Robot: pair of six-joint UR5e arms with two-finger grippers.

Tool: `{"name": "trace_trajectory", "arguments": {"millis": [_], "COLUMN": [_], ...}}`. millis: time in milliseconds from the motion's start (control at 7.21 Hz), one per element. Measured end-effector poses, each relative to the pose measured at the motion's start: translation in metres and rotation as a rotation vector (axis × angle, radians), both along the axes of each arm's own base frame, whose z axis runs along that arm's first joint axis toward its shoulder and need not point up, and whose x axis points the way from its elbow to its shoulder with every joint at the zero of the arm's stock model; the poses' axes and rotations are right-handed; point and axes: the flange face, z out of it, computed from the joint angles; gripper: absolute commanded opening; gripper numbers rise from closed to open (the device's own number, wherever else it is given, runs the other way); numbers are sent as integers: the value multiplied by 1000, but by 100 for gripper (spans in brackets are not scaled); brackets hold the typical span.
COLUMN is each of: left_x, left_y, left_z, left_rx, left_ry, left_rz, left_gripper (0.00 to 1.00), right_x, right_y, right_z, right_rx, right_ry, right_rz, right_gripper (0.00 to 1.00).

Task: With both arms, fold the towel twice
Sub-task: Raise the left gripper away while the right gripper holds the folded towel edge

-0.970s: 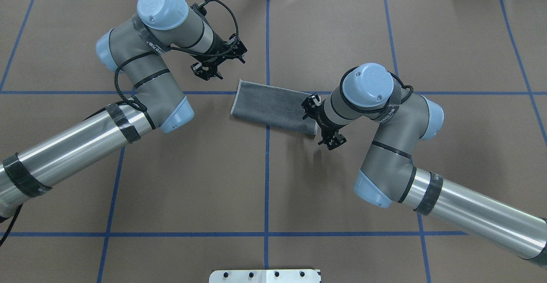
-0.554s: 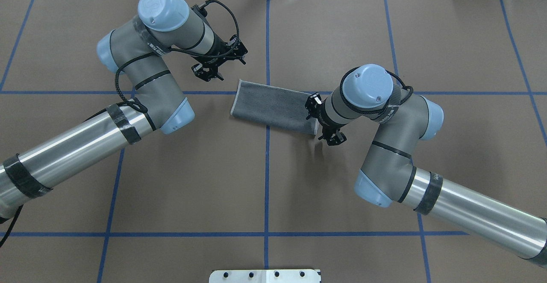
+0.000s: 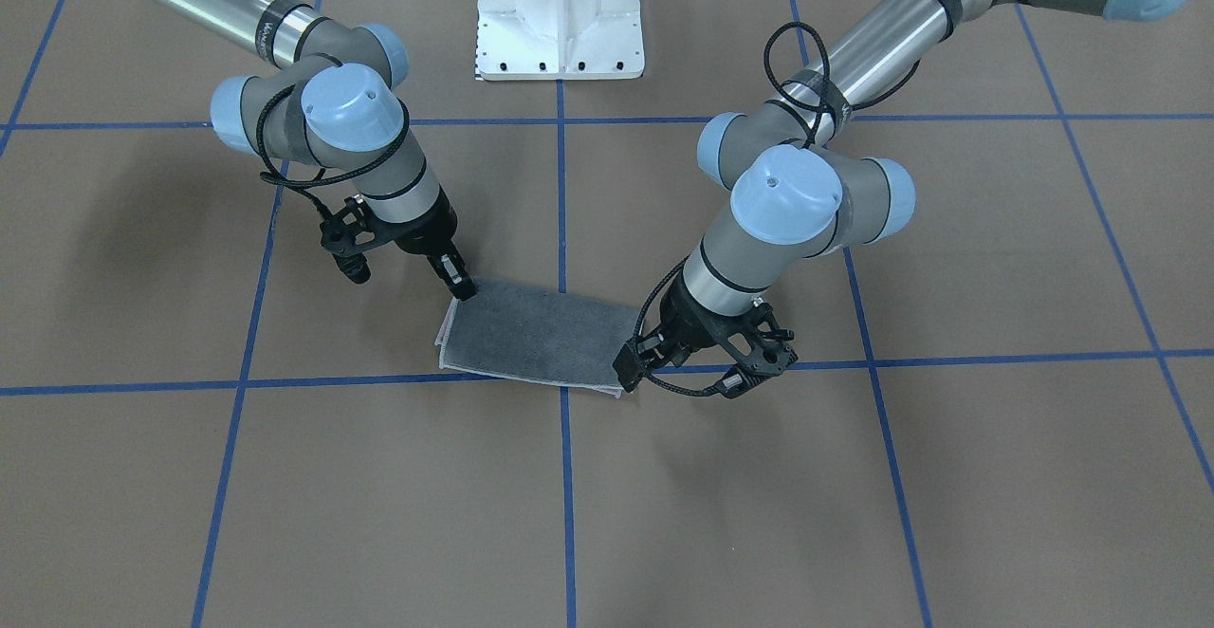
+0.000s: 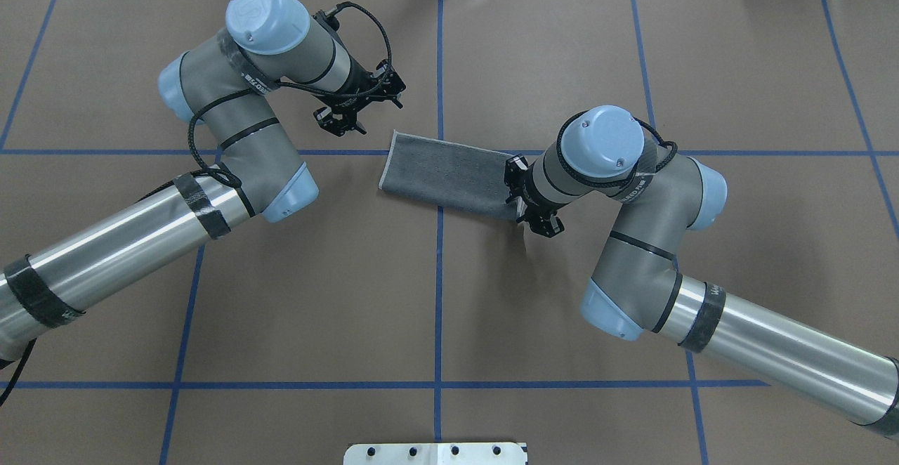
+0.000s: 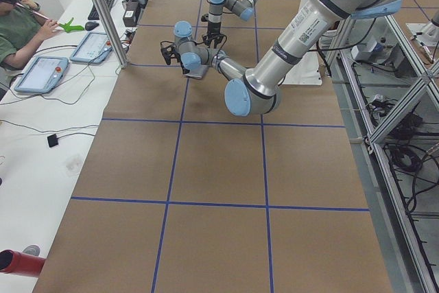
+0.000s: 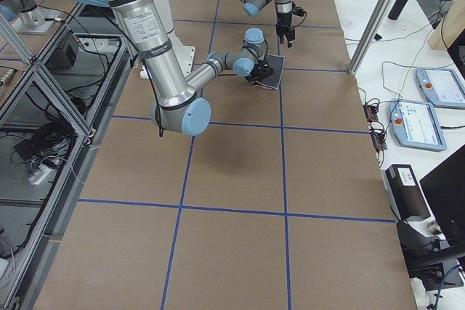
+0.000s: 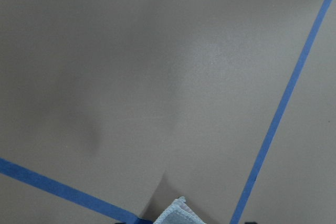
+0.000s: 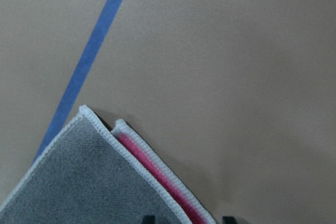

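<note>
The towel (image 4: 449, 173) lies flat on the brown desk (image 4: 316, 296), folded once into a long strip with its dark grey face up, across the middle blue tape line (image 4: 438, 275). The right gripper (image 3: 458, 279) is down at the strip's short right end, at the corner nearer the robot. Its wrist view shows the pale stitched edges, with a band of pink between the two layers, running in between the fingertips (image 8: 149, 220), so the jaws stand apart on either side of the edge, not closed on it. The left gripper (image 4: 342, 122) is by the far left corner; whether it touches the cloth I cannot tell. In its wrist view that corner sits at the bottom edge, and the jaws look spread to either side of it
</note>
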Motion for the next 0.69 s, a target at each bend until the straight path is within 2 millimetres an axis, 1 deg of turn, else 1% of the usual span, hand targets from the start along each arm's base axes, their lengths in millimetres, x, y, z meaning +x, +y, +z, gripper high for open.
{"name": "trace_trajectory", "arguments": {"millis": [139, 693], "left_x": [0, 1], "left_y": [0, 2], "left_z": [0, 6], "left_rx": [0, -1], "left_ry": [-1, -6], "left_rz": [0, 2], "left_gripper": [80, 80], "right_x": [0, 0], "right_y": [0, 1], "right_z": [0, -9], "right_rx": [0, 5], "right_ry": [0, -16], "right_rz": [0, -3], "right_gripper": [0, 0]}}
